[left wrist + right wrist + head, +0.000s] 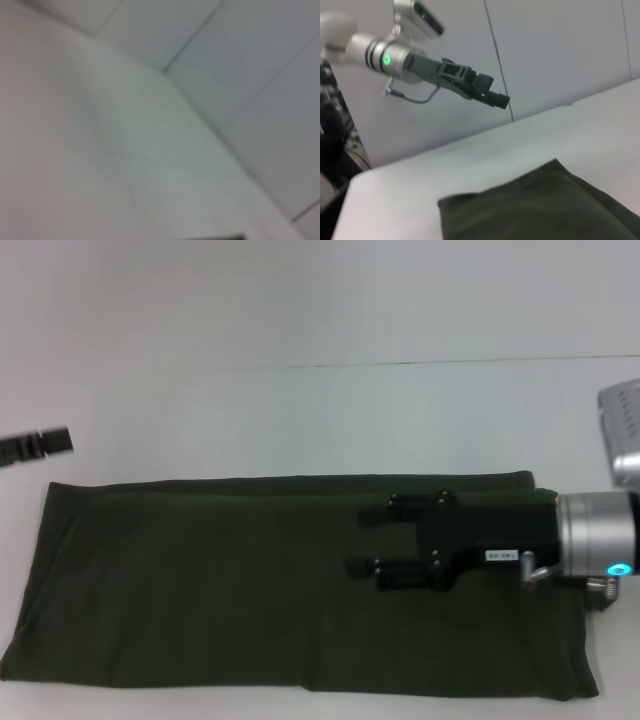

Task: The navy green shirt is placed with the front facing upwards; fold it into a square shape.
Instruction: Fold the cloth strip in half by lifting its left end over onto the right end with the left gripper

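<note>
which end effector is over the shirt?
The right end effector, open, reaching in above the folded navy green shirt. The left end effector is raised off to the shirt's left, part open.

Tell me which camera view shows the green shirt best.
The head view: the green shirt lies as a long folded band across the table, nearly whole, with the right gripper above it. The right wrist view catches only one folded end, with the left gripper raised beyond it. The left wrist view shows none of it.

The navy green shirt point(220, 580) is plain dark olive; the table point(300, 420) white; the right pincer point(365, 540) black.
</note>
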`<state>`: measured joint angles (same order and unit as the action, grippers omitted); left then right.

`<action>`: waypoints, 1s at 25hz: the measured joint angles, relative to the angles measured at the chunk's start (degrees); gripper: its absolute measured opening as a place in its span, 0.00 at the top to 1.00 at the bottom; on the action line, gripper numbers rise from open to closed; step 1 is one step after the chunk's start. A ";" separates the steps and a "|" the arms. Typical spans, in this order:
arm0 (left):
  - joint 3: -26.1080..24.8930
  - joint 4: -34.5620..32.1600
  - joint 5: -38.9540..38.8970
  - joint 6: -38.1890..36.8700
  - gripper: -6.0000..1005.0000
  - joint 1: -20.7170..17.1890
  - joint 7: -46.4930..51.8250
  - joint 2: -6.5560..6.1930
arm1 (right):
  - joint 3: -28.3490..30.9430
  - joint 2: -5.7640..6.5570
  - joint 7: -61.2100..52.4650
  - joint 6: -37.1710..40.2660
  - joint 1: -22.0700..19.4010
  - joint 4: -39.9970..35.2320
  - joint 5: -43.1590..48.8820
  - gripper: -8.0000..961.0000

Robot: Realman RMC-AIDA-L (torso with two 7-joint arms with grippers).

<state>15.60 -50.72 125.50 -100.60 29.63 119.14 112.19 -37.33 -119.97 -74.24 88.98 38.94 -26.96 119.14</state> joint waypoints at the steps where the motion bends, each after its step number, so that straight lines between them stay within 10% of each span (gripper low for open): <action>1: 1.10 -0.75 1.53 -0.08 0.36 0.06 0.08 -0.02 | -0.25 -0.02 2.30 -1.45 0.28 1.20 -0.11 0.18; 8: 4.62 -2.61 21.02 0.99 0.07 5.12 15.81 -1.84 | -0.45 -0.21 11.48 -5.09 0.64 5.71 -3.13 0.19; 25: 17.29 -0.66 33.56 9.83 0.09 8.99 25.53 -1.69 | -4.92 -0.35 15.00 -9.54 0.91 9.13 -3.08 0.19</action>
<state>32.89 -51.38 159.05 -90.77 38.62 144.66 110.50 -42.25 -120.32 -59.24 79.43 39.85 -17.83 116.06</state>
